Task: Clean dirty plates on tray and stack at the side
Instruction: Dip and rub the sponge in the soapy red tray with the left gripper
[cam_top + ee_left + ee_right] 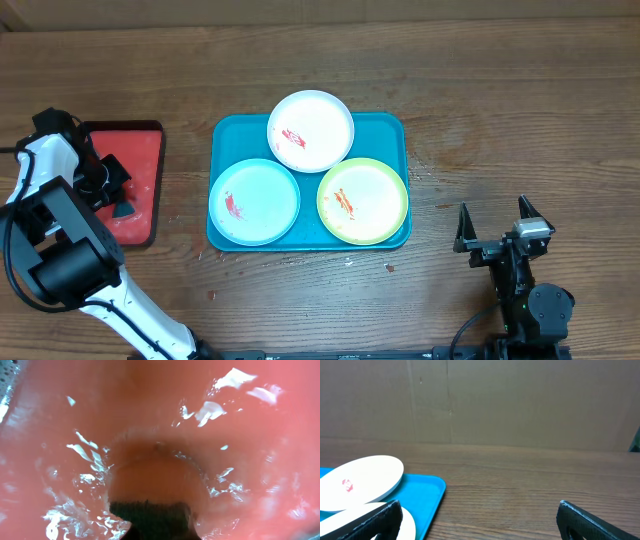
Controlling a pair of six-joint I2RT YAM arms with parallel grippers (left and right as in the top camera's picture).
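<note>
Brown wood makes up the counter [500,110], and a plain brown board wall [520,400] stands behind it. A big teal-blue plastic tray [385,133] with round corners and a raised rim lies in the middle of the counter. 3 round plastic plates lie on it, and each one has red smears. The white plate [311,130] is at the far side and sticks out over the big tray's far rim. The light blue plate [254,201] is at the near left. The yellow-green plate [362,200] is at the near right. The white plate touches both of them.

A small red plastic tray [140,150] with a dark rim lies well to the left of the big tray. The left pincer [108,182] is down over the red tray, very close to it. Its own camera shows only shiny pink-red and a dark shape [150,517] at the bottom, but this pincer is closed.

The right pincer [494,215] is raised over the near right of the counter, apart from the big tray. Its 2 black fingers [592,520] are spread wide apart.
</note>
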